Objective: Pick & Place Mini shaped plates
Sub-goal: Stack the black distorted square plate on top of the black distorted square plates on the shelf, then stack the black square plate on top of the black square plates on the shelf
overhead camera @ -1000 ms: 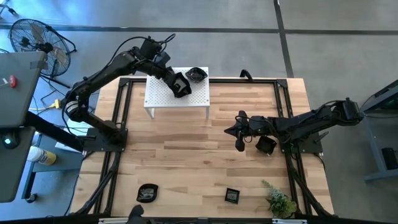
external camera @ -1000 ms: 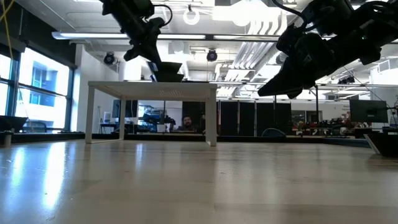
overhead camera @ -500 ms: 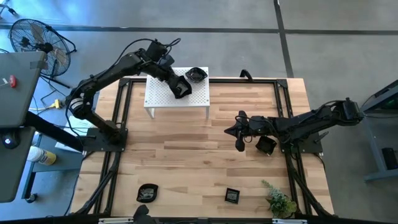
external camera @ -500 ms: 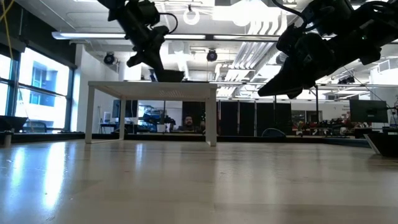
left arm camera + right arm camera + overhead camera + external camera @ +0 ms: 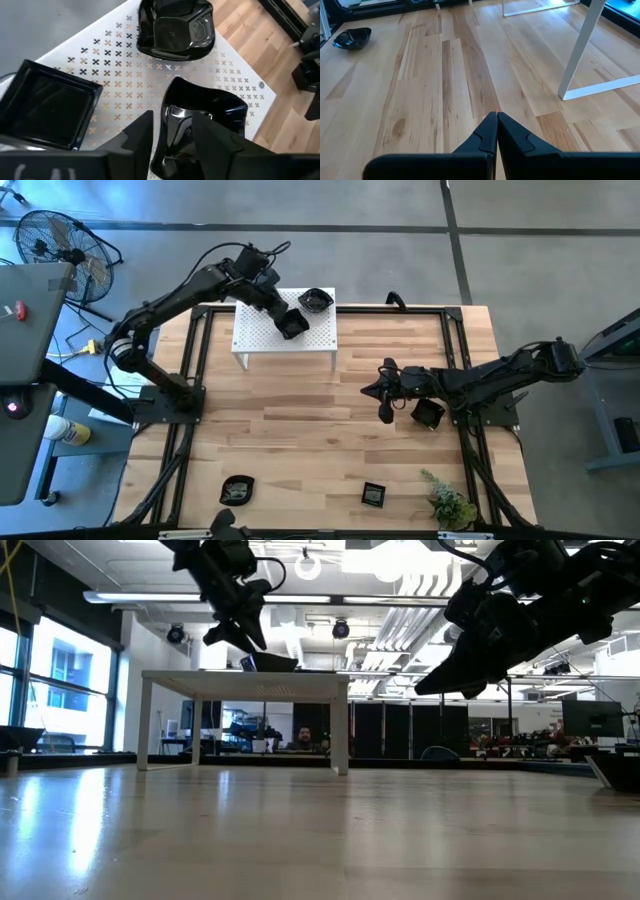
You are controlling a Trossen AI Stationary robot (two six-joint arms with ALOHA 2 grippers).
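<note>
Left wrist view: left hand [image 5: 172, 132] open astride a plate's [image 5: 200, 112] rim on the platform [image 5: 115, 65]. Right hand [image 5: 496, 131] closed, empty, above the desk [image 5: 435, 85].

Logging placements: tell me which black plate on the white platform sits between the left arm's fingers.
The wavy-rimmed plate straddled by the left fingers; the scalloped plate and square plate lie clear of them on the white platform.
</note>
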